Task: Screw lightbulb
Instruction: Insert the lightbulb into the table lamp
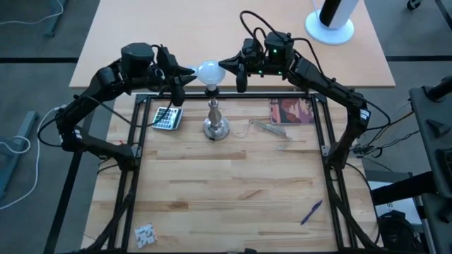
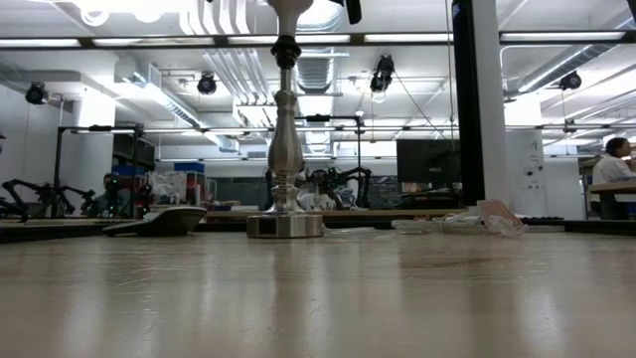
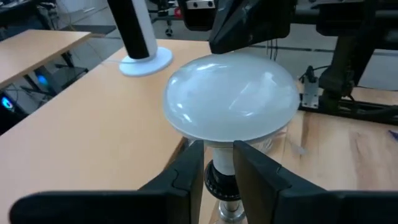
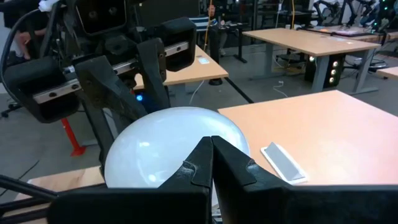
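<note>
the lightbulb (image 1: 210, 72) sits upright on top of the silver stand (image 1: 215, 121), at the far middle of the table (image 1: 233, 190), its screw base in the black socket (image 3: 219, 177). left gripper (image 3: 219, 167) is at the bulb's left side, fingers (image 3: 186, 171) spread a little w/ nothing btwn them, just beside it; can't tell if they touch. right gripper (image 4: 211, 163) is just right of the bulb, fingers pressed together, nothing btwn them, tips close against the glass. calculator (image 1: 168, 117) lies left of the stand, a book (image 1: 292, 111) to the right, a blue pen (image 1: 311, 212) near right.
</note>
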